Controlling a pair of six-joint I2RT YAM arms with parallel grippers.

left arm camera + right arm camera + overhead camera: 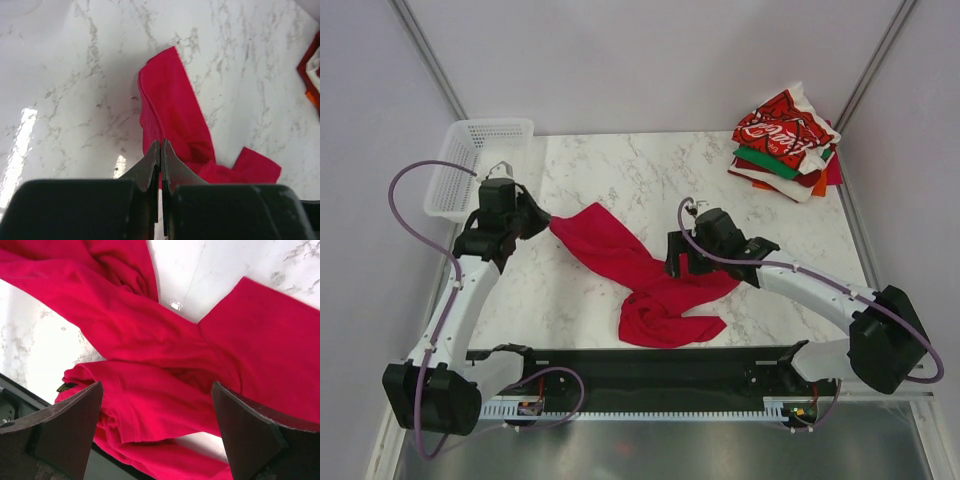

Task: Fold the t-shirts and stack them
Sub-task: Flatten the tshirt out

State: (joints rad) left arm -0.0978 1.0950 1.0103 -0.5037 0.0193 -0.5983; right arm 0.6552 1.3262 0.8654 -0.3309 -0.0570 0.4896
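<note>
A plain crimson t-shirt (640, 275) lies crumpled and stretched across the middle of the marble table (620, 165). My left gripper (542, 220) is at the shirt's far-left corner, jaws pressed together with a sliver of red cloth between them. In the left wrist view the crimson t-shirt (175, 105) runs away from the left gripper (160, 144). My right gripper (680, 262) hovers over the shirt's right part. In the right wrist view the right gripper (157, 385) stands wide open above the crimson t-shirt's (150, 330) folds, holding nothing. A stack of folded t-shirts (786, 140), with a red one with white script on top, sits at the back right.
A white plastic mesh basket (480, 150) stands at the back left corner, just behind my left arm. The black base rail (640, 370) runs along the near edge, with the shirt's lower bunch close to it. An edge of the folded stack (312, 70) shows in the left wrist view.
</note>
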